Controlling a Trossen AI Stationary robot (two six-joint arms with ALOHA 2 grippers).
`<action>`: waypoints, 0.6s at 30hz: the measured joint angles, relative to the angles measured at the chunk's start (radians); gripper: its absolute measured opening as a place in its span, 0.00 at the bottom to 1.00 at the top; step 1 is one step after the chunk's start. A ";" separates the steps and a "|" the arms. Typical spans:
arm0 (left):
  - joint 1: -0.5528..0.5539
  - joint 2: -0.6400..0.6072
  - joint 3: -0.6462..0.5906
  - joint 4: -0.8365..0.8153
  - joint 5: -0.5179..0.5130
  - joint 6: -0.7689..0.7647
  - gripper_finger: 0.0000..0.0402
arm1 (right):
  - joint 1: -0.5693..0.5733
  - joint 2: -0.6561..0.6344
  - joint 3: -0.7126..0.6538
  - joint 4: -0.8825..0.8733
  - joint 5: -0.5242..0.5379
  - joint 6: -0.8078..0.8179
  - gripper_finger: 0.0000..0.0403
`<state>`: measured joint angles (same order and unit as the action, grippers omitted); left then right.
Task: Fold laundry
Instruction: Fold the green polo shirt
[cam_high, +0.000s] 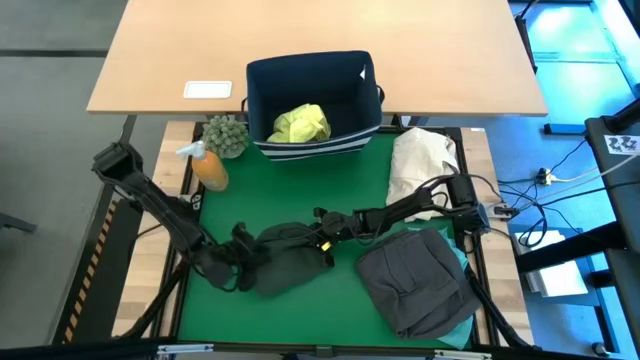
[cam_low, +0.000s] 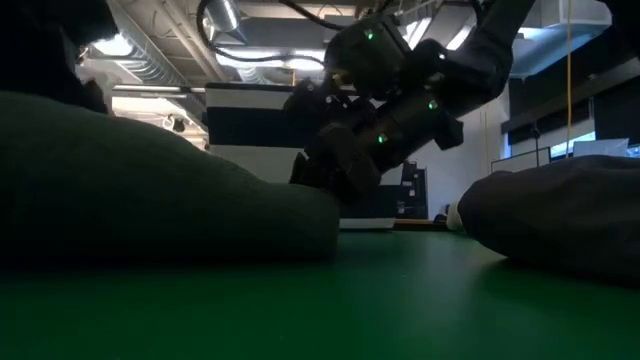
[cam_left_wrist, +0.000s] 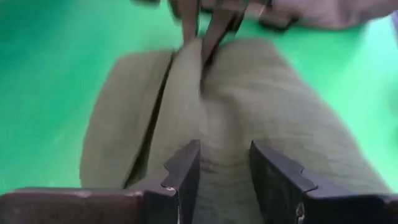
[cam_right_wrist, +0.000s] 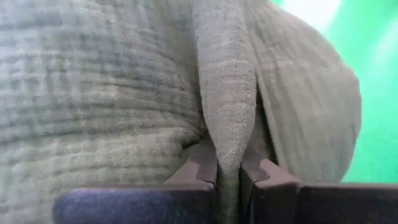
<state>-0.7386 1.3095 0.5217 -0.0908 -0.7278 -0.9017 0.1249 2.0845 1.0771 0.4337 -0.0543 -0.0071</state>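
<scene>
Centrally, a fold of the dark olive garment (cam_right_wrist: 227, 112) is pinched by the right gripper (cam_right_wrist: 229, 167); the left gripper (cam_left_wrist: 225, 171), jaws part-open, hovers above its opposite end.

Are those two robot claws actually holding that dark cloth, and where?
Only the right one is. The right gripper pinches a raised fold of the dark olive crinkled-cloth garment. The left gripper is above the garment's opposite end, fingers apart; it holds no cloth.

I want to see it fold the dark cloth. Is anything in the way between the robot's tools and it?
Nothing visible. The right tool already pinches a fold of the dark olive garment, and the left tool sits right over the same cloth, with its fingers apart. The grey garment lies apart, to the side.
</scene>
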 joint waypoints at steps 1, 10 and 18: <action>0.002 0.017 0.000 -0.002 0.009 -0.013 0.33 | 0.000 -0.013 0.000 -0.007 0.000 -0.004 0.06; 0.033 0.110 0.000 -0.056 0.083 -0.158 0.33 | 0.000 -0.124 0.002 -0.132 0.075 -0.055 0.40; 0.033 0.078 0.002 -0.056 0.071 -0.162 0.33 | 0.000 -0.218 0.002 -0.202 0.151 -0.080 0.60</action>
<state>-0.7052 1.3878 0.5237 -0.1468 -0.6566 -1.0636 0.1249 1.8664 1.0794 0.2316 0.0971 -0.0875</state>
